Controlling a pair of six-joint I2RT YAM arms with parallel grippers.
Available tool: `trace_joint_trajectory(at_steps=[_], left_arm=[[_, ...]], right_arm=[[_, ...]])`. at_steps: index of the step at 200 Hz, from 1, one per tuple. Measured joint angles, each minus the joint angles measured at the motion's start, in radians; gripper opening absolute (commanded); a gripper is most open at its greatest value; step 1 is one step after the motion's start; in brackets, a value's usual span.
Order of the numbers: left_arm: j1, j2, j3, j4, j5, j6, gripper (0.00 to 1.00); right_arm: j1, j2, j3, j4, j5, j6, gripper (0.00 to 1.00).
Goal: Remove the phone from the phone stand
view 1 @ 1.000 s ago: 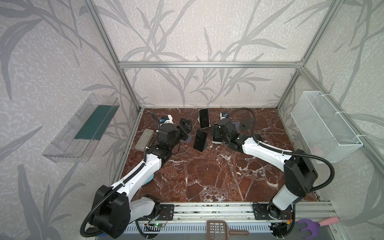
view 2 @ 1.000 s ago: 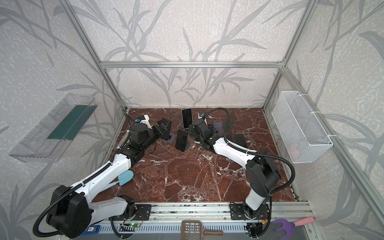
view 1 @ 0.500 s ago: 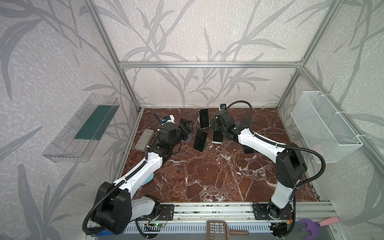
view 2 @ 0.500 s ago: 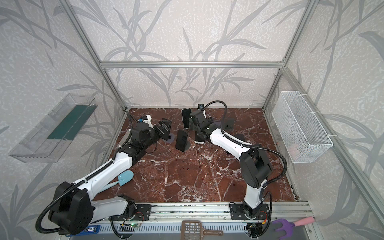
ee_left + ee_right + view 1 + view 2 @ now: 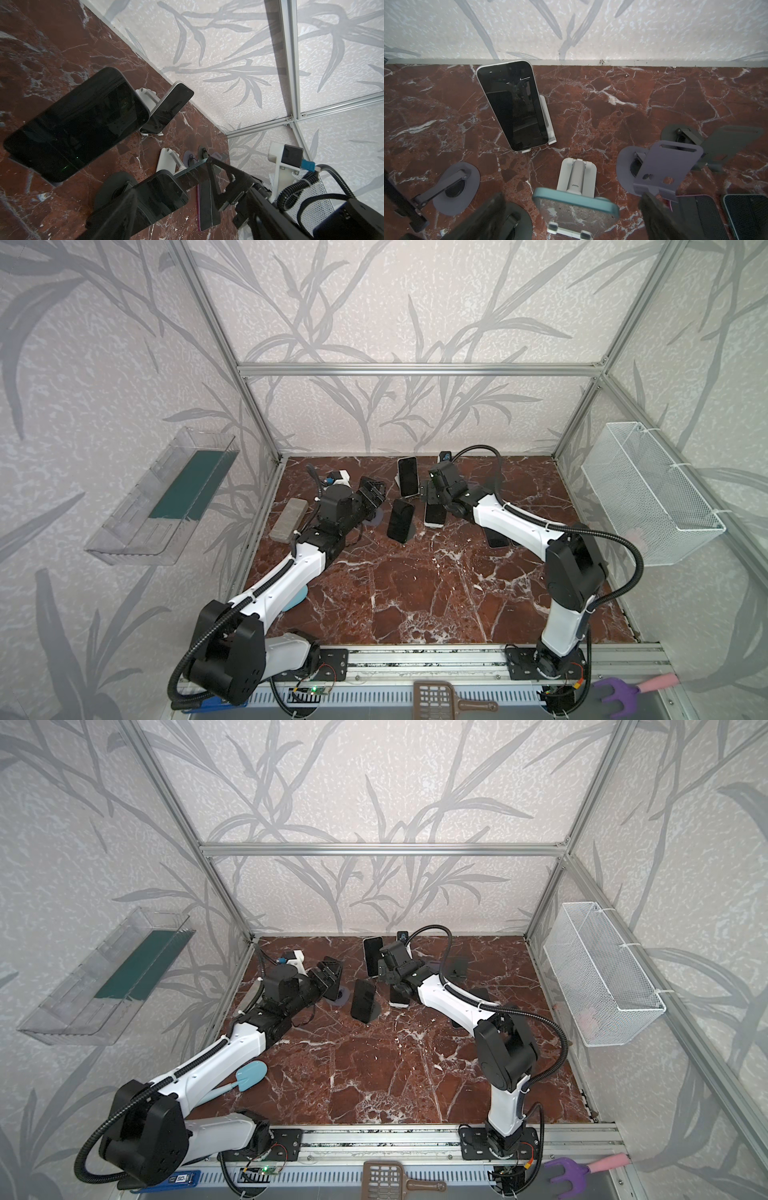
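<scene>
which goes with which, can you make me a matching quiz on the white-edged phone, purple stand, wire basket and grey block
Things:
1 white-edged phone
2 purple stand
3 wire basket
4 grey block

States:
a lies flat by the left wall
b holds no phone
c hangs on the right wall
d leans on a white stand near the back wall

Pairs: 1-d, 2-b, 3-c, 4-a
</scene>
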Motion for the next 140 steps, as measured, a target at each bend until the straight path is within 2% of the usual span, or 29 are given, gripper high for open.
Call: trace_joint_trajectory(at_steps=[140], left_arm=[[0.024, 0.019, 0.000, 0.031, 0.045, -0.048, 0.83]], right_arm=[[0.000, 0.072, -0.003, 0.061, 0.067, 0.106, 0.93]])
